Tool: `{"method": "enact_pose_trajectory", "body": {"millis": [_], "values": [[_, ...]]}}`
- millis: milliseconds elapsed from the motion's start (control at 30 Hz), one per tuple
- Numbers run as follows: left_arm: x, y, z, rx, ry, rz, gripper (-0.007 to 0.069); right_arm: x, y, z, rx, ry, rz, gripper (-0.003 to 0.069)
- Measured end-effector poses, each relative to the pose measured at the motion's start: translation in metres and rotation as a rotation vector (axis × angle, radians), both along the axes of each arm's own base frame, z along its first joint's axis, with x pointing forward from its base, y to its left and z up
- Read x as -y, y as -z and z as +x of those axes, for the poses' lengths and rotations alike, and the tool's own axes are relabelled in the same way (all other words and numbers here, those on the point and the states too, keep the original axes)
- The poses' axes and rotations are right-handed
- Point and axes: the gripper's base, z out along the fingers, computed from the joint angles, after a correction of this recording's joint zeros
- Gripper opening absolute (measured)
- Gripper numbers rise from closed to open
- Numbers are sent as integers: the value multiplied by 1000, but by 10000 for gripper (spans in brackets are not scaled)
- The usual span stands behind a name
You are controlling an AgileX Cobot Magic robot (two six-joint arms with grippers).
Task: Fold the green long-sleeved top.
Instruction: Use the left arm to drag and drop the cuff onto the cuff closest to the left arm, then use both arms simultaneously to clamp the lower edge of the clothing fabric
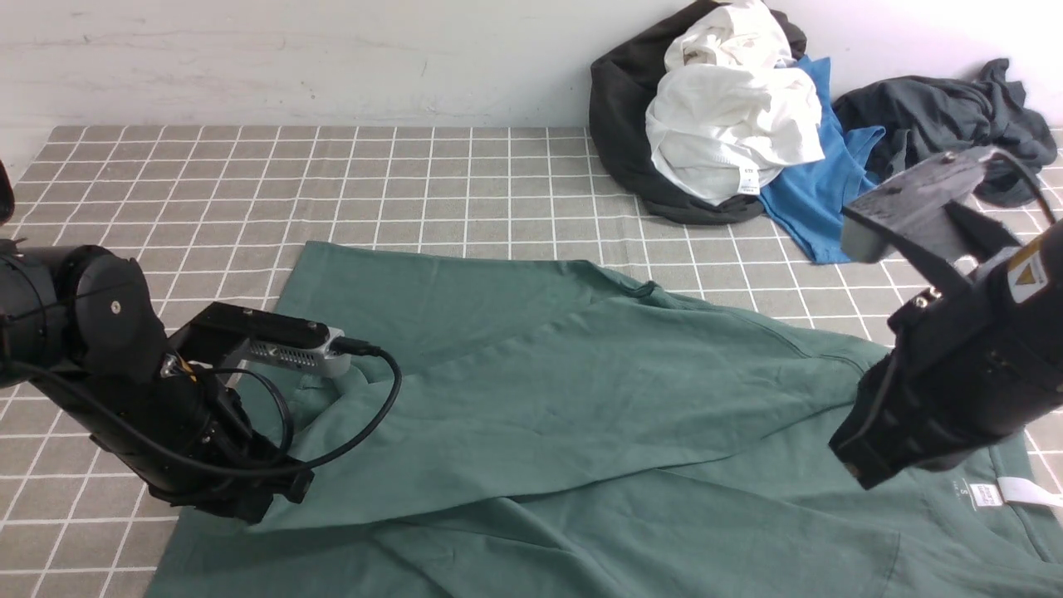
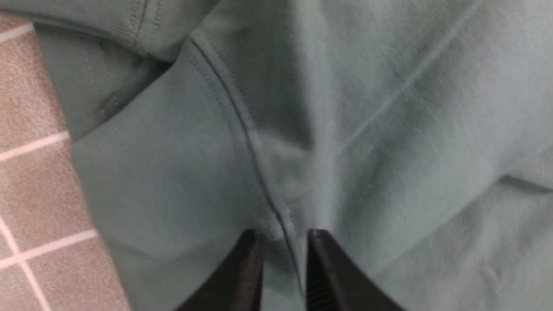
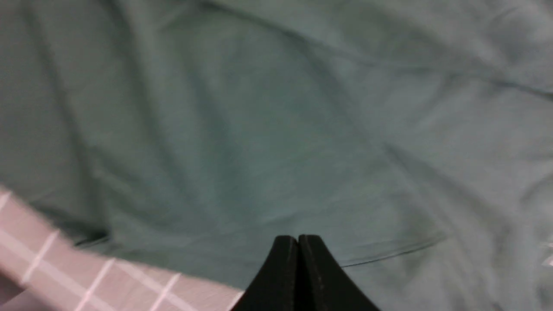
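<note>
- One green long-sleeved top (image 1: 540, 390) lies rumpled across the near half of the checked tablecloth (image 1: 249, 183), with its white label (image 1: 1026, 492) at near right.
- Two grippers are at the top. The left gripper (image 2: 283, 235) has jaws slightly parted and a stitched seam lying between them. The right gripper (image 3: 297, 238) has jaws pressed together on nothing.
- Four other garments are heaped far right by the wall: a black garment (image 1: 619, 124), a white garment (image 1: 731, 124), a blue tee (image 1: 818, 199) and a charcoal garment (image 1: 930, 108).

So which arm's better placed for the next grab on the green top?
Left, probably. The left gripper has its jaws parted astride a seam of the green top, down at the cloth. The right gripper is shut, holding nothing.
</note>
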Motion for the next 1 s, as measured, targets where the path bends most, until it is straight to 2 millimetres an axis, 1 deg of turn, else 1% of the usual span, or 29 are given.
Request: {"method": "enact_pose_trajectory", "body": {"millis": [67,100,133,167,200,233,267,300,333,400,433,467,500,533,567,633,667,733,800,867,1000], "values": [[0,0,0,-1,2,0,233,-10,-1,-6,-8,-70,31,-2],[0,0,0,-1,2,0,242,-12,-1,-8,-10,-81,36,-1],[0,-1,-1,-10,4,0,317,-23,-1,-15,-11,-145,43,3],[0,-1,-1,-11,4,0,325,-23,-1,-15,-11,-146,44,3],[0,-3,-3,-17,6,0,355,-30,-1,-20,-11,-186,43,6],[0,-5,-5,-23,10,-1,388,-36,-2,-26,-9,-227,41,8],[2,-16,-11,-9,32,-1,431,-48,0,-39,-7,-305,25,11],[2,-18,-12,-7,38,0,434,-49,1,-41,-5,-312,22,11],[4,-24,-16,4,55,0,442,-52,2,-46,-4,-341,15,11],[15,-46,-36,38,166,2,445,-56,9,-64,-5,-417,-23,11],[18,-47,-38,40,184,4,444,-55,10,-65,-6,-422,-29,11],[27,-56,-56,32,300,15,433,-53,16,-73,-13,-448,-48,13],[28,-56,-58,23,309,18,432,-53,17,-74,-14,-448,-51,13],[37,-57,-74,-5,435,36,422,-48,23,-79,-21,-458,-70,15],[41,-52,-88,-52,542,58,419,-43,26,-83,-22,-462,-82,18],[45,-45,-99,-91,636,79,415,-39,28,-86,-20,-463,-90,19],[47,-36,-111,-125,740,106,415,-33,29,-91,-13,-467,-95,22],[46,-22,-121,-150,830,125,418,-27,27,-95,5,-469,-94,26],[45,-9,-128,-146,885,138,438,-23,25,-98,27,-468,-89,30],[42,2,-132,-127,905,151,470,-21,22,-98,57,-468,-87,32],[34,17,-138,-116,933,189,549,-19,20,-98,69,-454,-84,36]]}}
